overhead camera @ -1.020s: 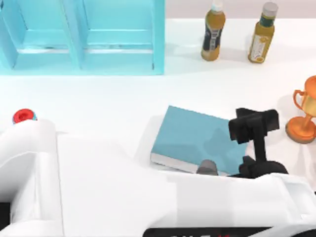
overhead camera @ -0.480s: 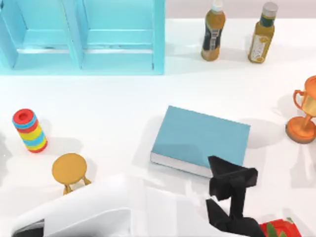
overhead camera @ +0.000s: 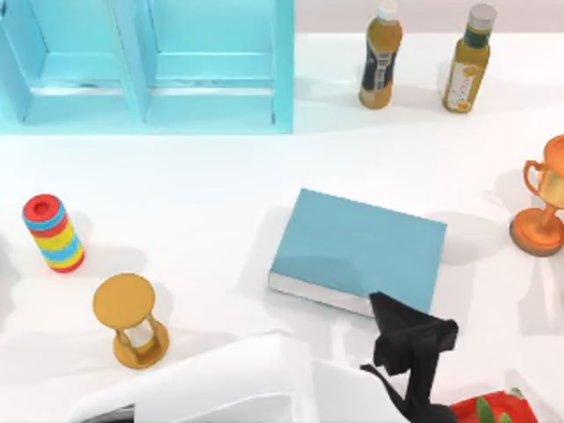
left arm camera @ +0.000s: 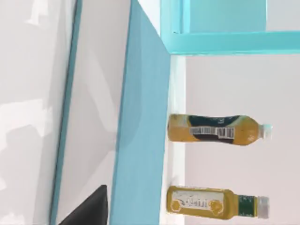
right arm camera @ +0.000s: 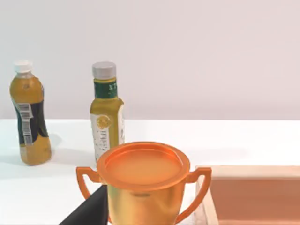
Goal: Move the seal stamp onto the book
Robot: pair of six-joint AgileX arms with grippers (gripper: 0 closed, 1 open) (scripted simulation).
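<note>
a black gripper (overhead camera: 407,333) is hovering at lower centre beside the book (overhead camera: 357,249); its claw state is unclear. a swing risks nudging the book.

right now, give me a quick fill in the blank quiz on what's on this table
1. The book lies between the hourglass and the orange ___.
2. Two ___ stand to the right of the shelf unit.
3. The left tool hovers by the book's near ___ corner.
4. The striped cylinder has a ___ top.

Missing words: trophy; bottles; right; red
</note>
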